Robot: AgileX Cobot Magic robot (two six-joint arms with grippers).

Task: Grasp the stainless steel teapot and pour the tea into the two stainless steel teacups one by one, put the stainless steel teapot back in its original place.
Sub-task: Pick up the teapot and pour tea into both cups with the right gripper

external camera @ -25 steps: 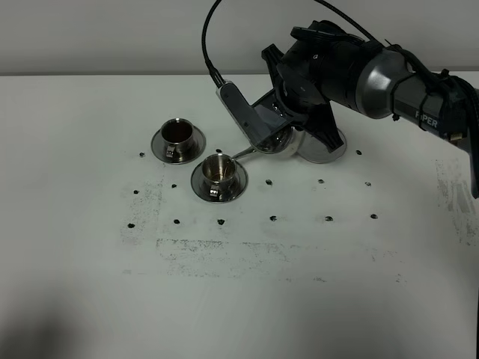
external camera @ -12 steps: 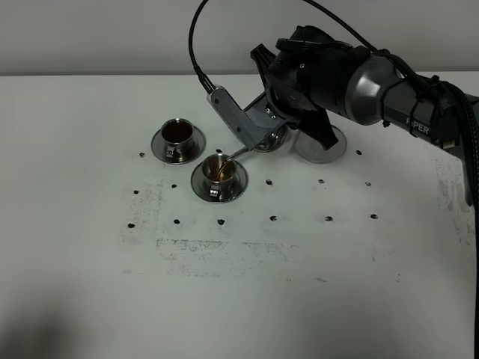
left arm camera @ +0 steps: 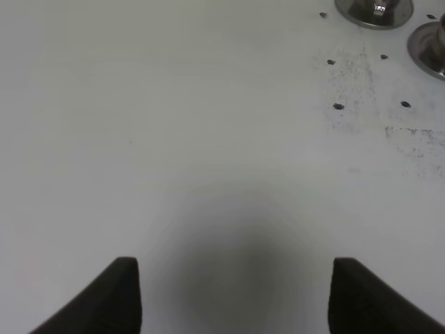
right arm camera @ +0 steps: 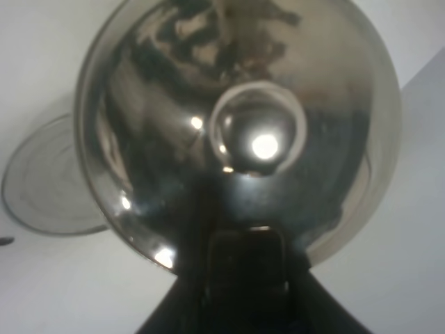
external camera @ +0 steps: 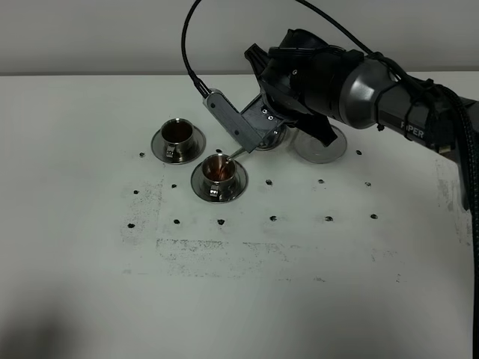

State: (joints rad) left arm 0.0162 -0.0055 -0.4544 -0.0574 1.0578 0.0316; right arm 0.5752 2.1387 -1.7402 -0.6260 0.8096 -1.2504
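Observation:
My right gripper (external camera: 271,129) is shut on the handle of the stainless steel teapot (external camera: 275,140) and holds it tilted. The thin spout (external camera: 237,153) is over the near teacup (external camera: 218,170), which holds some reddish-brown tea. The far teacup (external camera: 178,134) on its saucer holds dark tea. The flat steel disc (external camera: 323,146) lies bare behind the arm. In the right wrist view the teapot (right arm camera: 236,118) fills the frame, with the gripper (right arm camera: 245,275) on its handle and the disc (right arm camera: 42,188) beside it. My left gripper (left arm camera: 236,299) is open and empty over bare table.
The white table (external camera: 239,284) has small black dots and grey scuff marks around the cups. The two saucers show at the edge of the left wrist view (left arm camera: 375,8) (left arm camera: 431,45). The right arm's black cable arcs over the cups (external camera: 187,45).
The right arm has shifted left and tilted the teapot further over the near cup. Reddish tea has appeared in that cup. The far cup has not moved.

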